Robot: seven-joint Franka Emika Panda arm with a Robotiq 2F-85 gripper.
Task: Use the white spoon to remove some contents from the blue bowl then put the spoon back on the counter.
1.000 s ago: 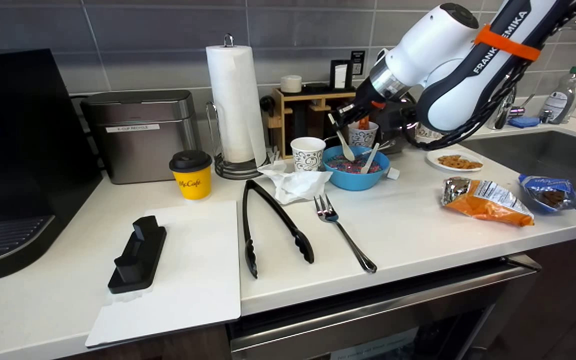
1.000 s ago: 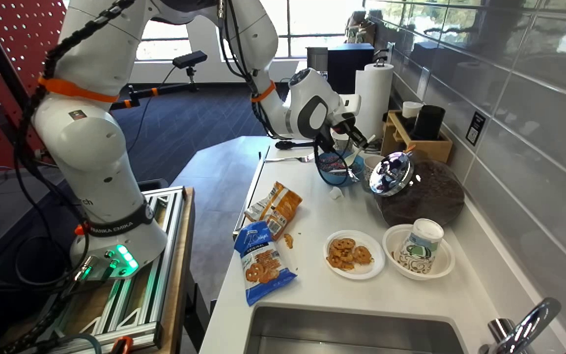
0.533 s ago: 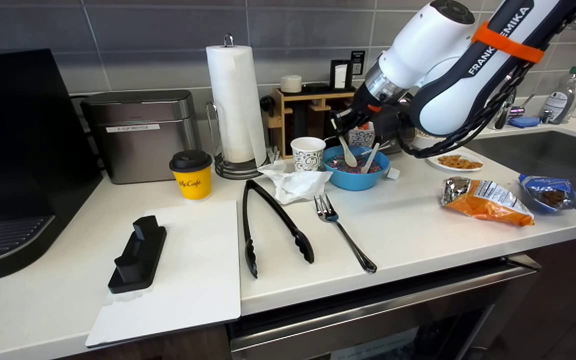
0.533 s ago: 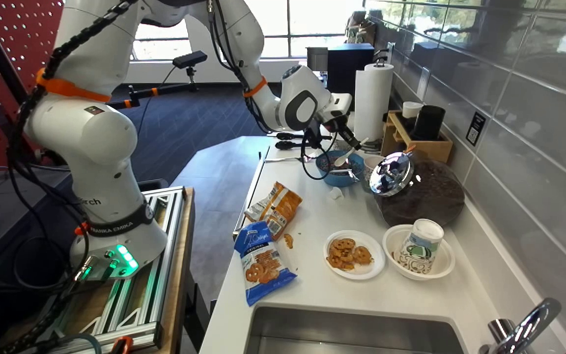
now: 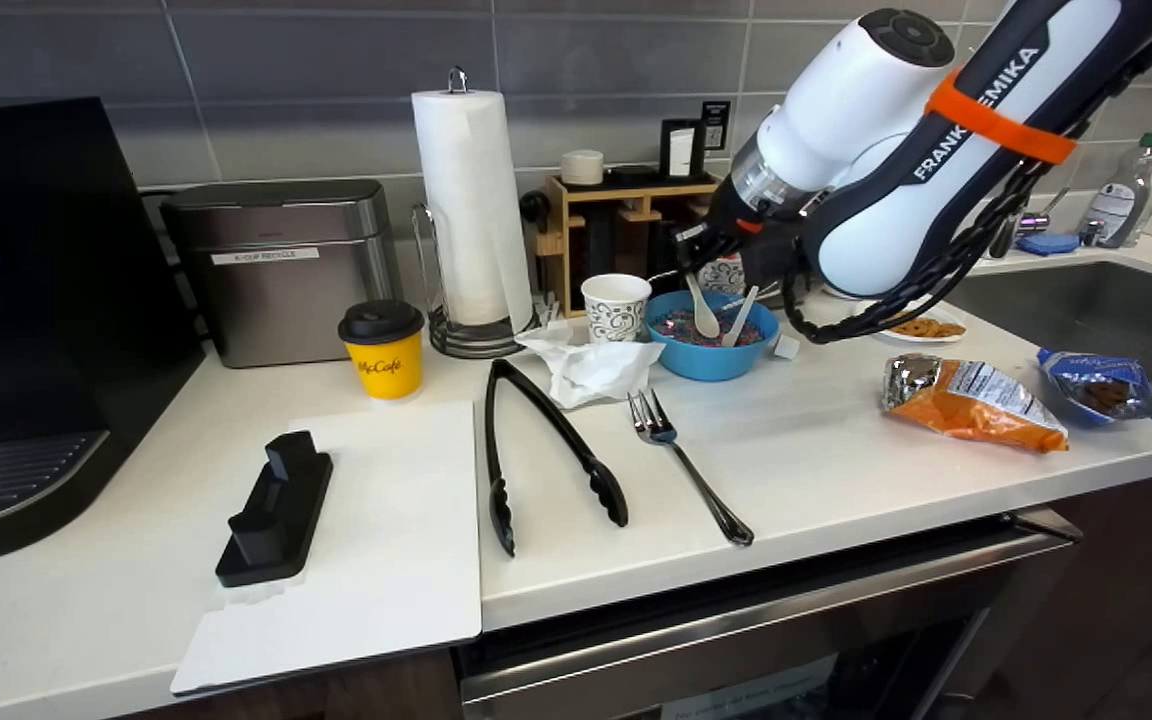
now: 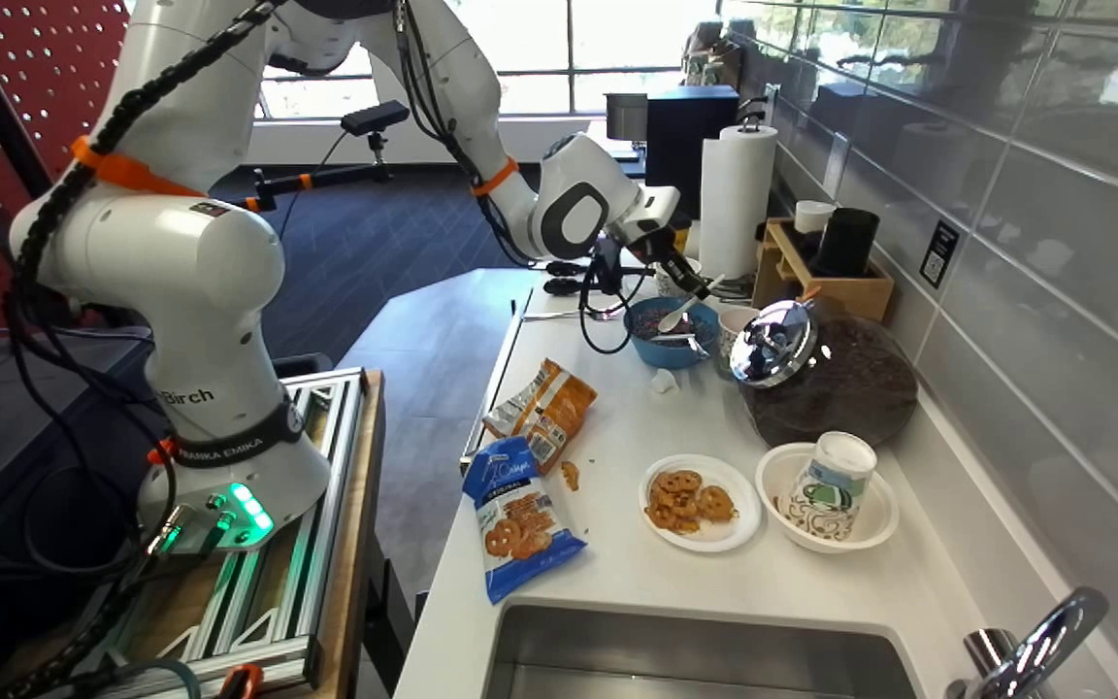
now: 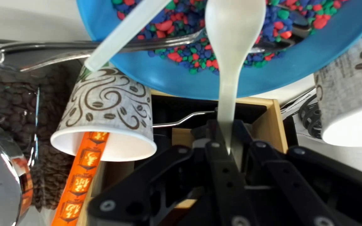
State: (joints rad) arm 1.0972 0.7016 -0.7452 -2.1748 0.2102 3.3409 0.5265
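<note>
Pinching the handle of the white spoon [image 7: 231, 62], my gripper [image 7: 227, 133] holds it tilted, head down, at the coloured bits [image 7: 196, 59] in the blue bowl [image 5: 704, 363]; touching or not, I cannot tell. The bowl stands on the counter [image 5: 826, 440], beside a patterned cup [image 5: 616, 312].

wrist view | blue bowl [image 7: 168, 78], white spoon [image 7: 230, 62]: cut by top edge

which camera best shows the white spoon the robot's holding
The wrist view: the white spoon appears large, its handle between the fingers, though its tip is cut off. Both exterior views show it small, slanting toward the blue bowl, tip visible.
</note>
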